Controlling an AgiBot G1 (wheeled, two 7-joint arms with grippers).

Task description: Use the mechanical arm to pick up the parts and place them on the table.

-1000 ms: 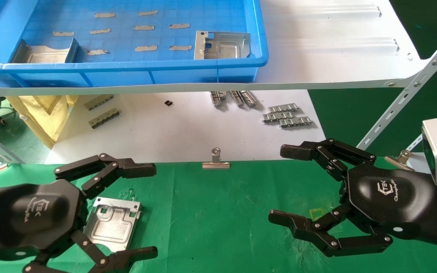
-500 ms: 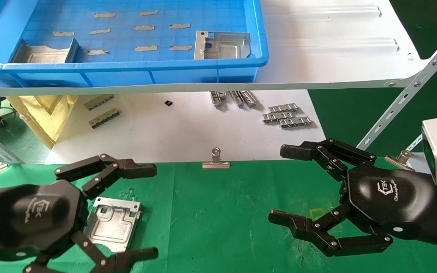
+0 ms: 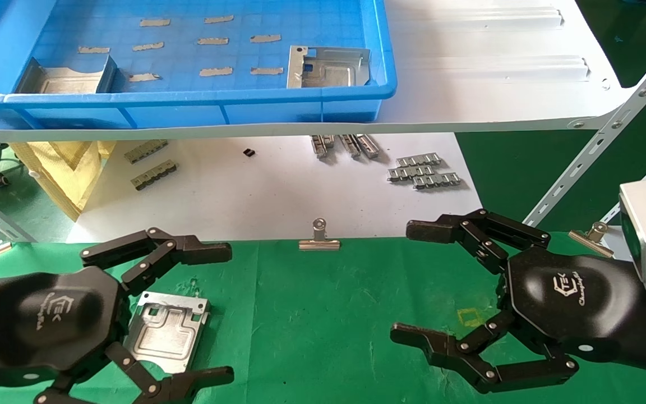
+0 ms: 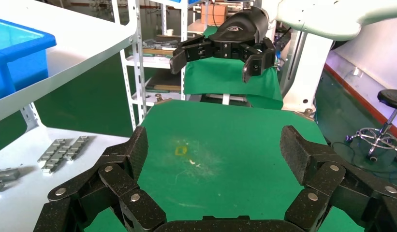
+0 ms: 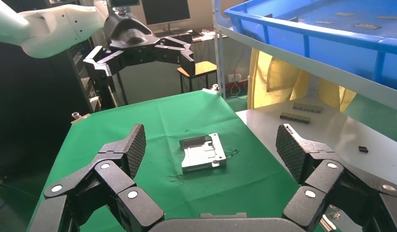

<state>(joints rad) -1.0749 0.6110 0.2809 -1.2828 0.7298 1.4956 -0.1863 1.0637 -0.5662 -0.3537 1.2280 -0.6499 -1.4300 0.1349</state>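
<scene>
Shiny parts: one (image 3: 167,331) on table (image 3: 328,314), seemingly two (image 3: 327,67) in tray (image 3: 188,101).

Part (image 3: 169,331) on table (image 3: 328,303), left

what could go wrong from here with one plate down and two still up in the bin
1. The left gripper hangs open right over the placed part on the green table; a low move could drag it.
2. Both remaining parts lie against the walls of the blue bin, which may block the fingers.
3. The right gripper, open, must clear the white shelf edge reaching up.
</scene>
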